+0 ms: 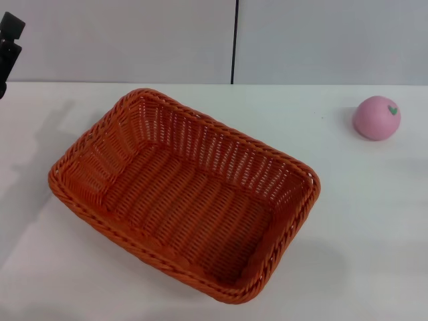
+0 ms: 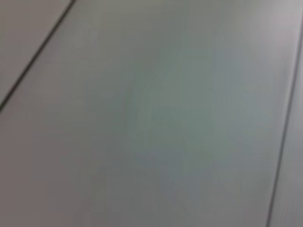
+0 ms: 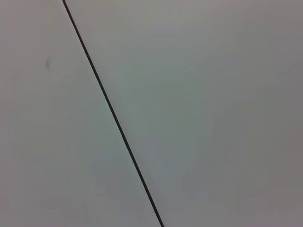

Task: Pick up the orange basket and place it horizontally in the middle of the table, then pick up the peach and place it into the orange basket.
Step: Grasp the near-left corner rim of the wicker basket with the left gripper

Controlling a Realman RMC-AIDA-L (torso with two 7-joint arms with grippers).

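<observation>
setting: lab-style test bench | evidence: bare white table (image 1: 374, 221), plain grey panelled wall (image 1: 321, 40) behind

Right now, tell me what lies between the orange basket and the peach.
Nothing: the head view shows only bare white table between the orange basket and the peach.

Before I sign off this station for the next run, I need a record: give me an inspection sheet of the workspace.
Surface: white table, bare around the items.
Job's things: orange basket sits skewed, upright, nothing inside; peach rests on the table toward the robot's far right, apart from the basket.
Clutter: nothing seen.
Hands: left hand partly in view at the far left edge, touching nothing; right hand not in view.
Cables: nothing seen.
Surroundings: pale wall panels with a dark seam behind the table.
</observation>
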